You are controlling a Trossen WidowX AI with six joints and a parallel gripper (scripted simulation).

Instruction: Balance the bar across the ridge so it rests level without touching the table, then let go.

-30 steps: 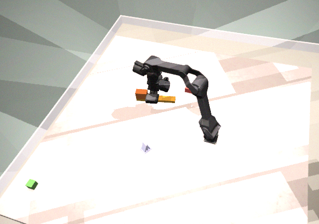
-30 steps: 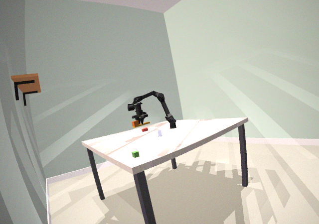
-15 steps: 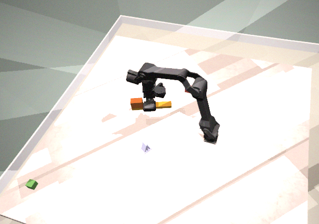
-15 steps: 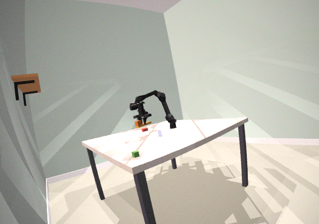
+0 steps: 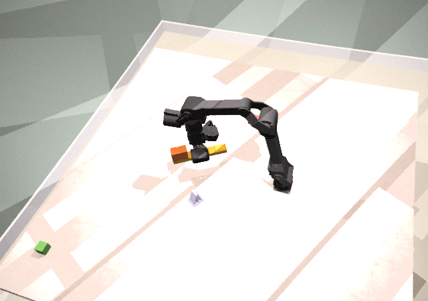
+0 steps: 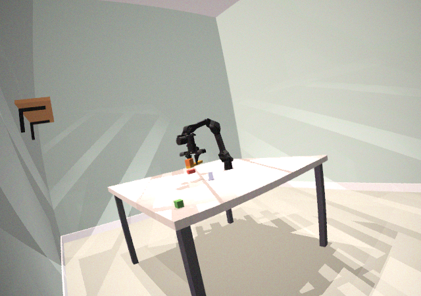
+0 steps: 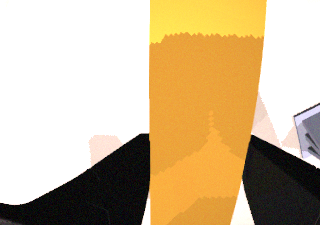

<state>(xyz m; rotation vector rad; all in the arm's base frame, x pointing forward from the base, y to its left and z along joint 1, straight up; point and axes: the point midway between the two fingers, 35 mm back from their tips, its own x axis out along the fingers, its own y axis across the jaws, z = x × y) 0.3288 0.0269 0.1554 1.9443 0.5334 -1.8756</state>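
1. Gripper (image 5: 199, 153) is clamped on the bar (image 5: 217, 148), fingers partway closed w/ the bar between them, approx mid-length.
2. Bar is yellow w/ an orange block (image 5: 178, 153) at one end; it's held in the air above the table (image 5: 311, 204), close to level in the top view.
3. Wrist view: bar (image 7: 207, 99) runs straight up the middle between the dark fingers.
4. Ridge (image 5: 195, 198), a small pale wedge, sits on the table nearer the camera than the bar, apart from it; its edge shows at right in the wrist view (image 7: 308, 132).
5. Red block (image 6: 191, 171) lies on the table below the gripper in the exterior view.
6. Green cube (image 5: 42, 247) sits far off near the table corner.
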